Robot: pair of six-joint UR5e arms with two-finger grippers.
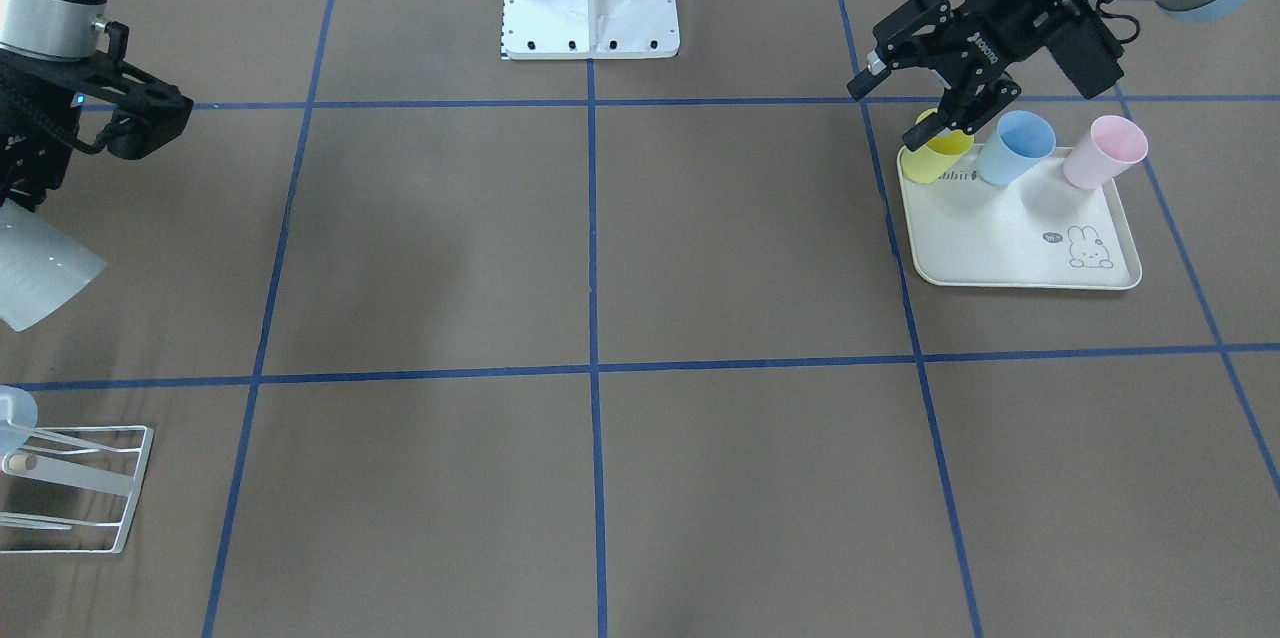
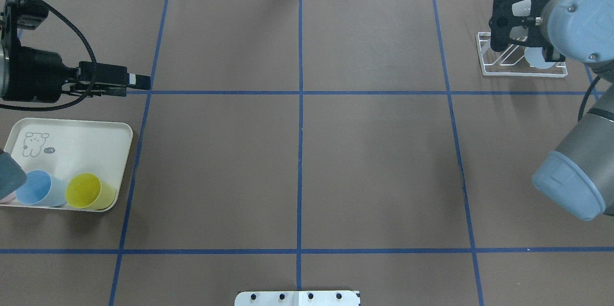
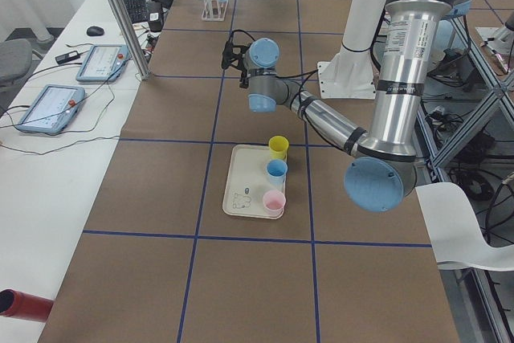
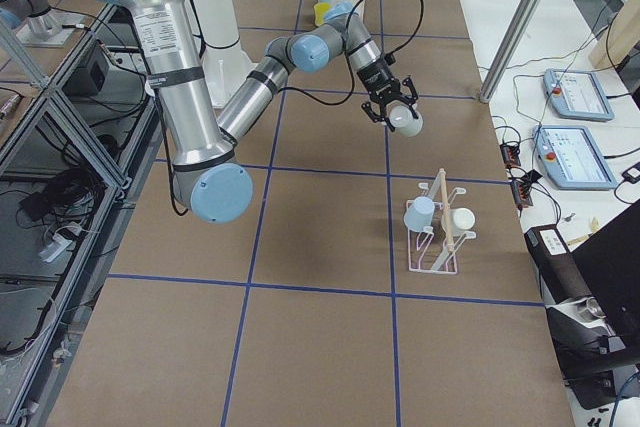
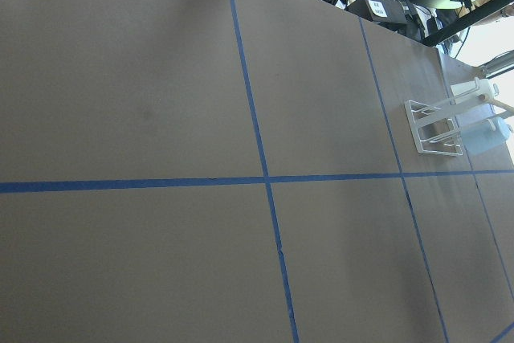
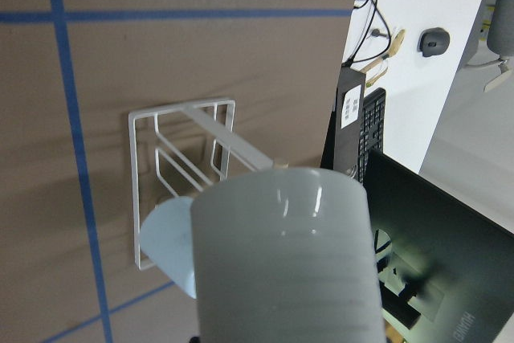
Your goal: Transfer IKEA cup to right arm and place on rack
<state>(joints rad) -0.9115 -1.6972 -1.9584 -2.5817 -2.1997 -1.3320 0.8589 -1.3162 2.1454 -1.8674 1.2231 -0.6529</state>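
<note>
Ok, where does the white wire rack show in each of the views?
Front-facing: rack, bottom left corner.
Overhead: rack, top right.
Exterior left: rack, far end, top centre-left.
Exterior right: rack, right of centre.
Left wrist: rack, right side.
Right wrist: rack, centre left, behind the held white cup.
Shared landmark: the pale blue cup hung on it.

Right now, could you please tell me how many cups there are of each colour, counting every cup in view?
Yellow cups: 1
Pink cups: 1
Blue cups: 2
White cups: 2
Total: 6 cups
</note>
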